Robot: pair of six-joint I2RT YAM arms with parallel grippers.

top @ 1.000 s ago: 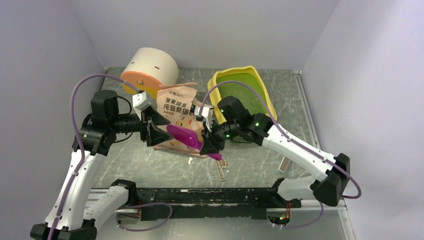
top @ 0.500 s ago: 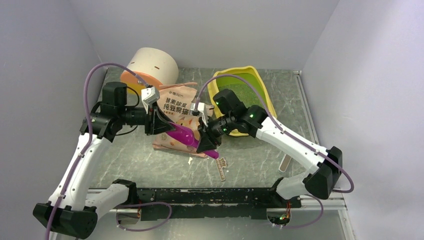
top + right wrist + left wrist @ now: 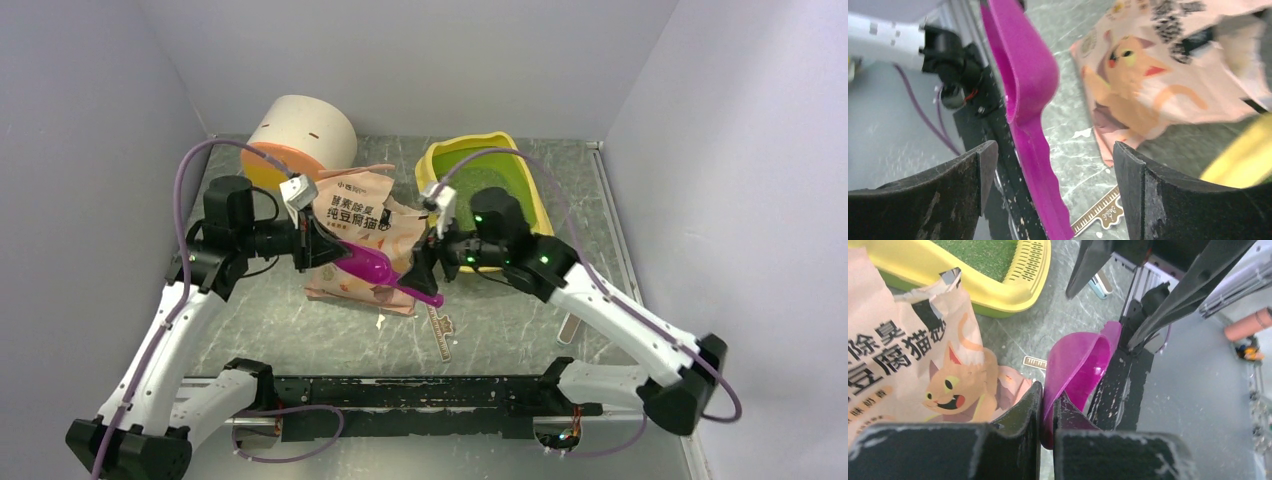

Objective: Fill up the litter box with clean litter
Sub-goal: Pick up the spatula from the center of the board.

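Note:
The yellow litter box (image 3: 537, 196) sits at the back right, but at the upper left in the left wrist view (image 3: 998, 287). Clean litter (image 3: 470, 172) shows as a green grainy layer inside it (image 3: 985, 255). A magenta scoop (image 3: 372, 268) hangs in front of the pink cat-printed bag (image 3: 355, 212). My left gripper (image 3: 335, 256) is shut on the rim of the scoop's bowl (image 3: 1078, 365), its jaws (image 3: 1048, 410) pinching the thin plastic. My right gripper (image 3: 425, 275) stands open (image 3: 1053, 150) on either side of the scoop's handle (image 3: 1048, 190), which touches neither finger.
A cream-and-orange cylinder (image 3: 300, 135) lies tipped behind the bag. On the table lie a brown comb-shaped tag (image 3: 441, 332) and a pale stick (image 3: 570, 326). The black rail (image 3: 400, 400) runs along the near edge. Grey walls close in on both sides.
My left gripper came in and shut on the scoop's bowl. My right gripper let go of the handle, opened wide and rose a little.

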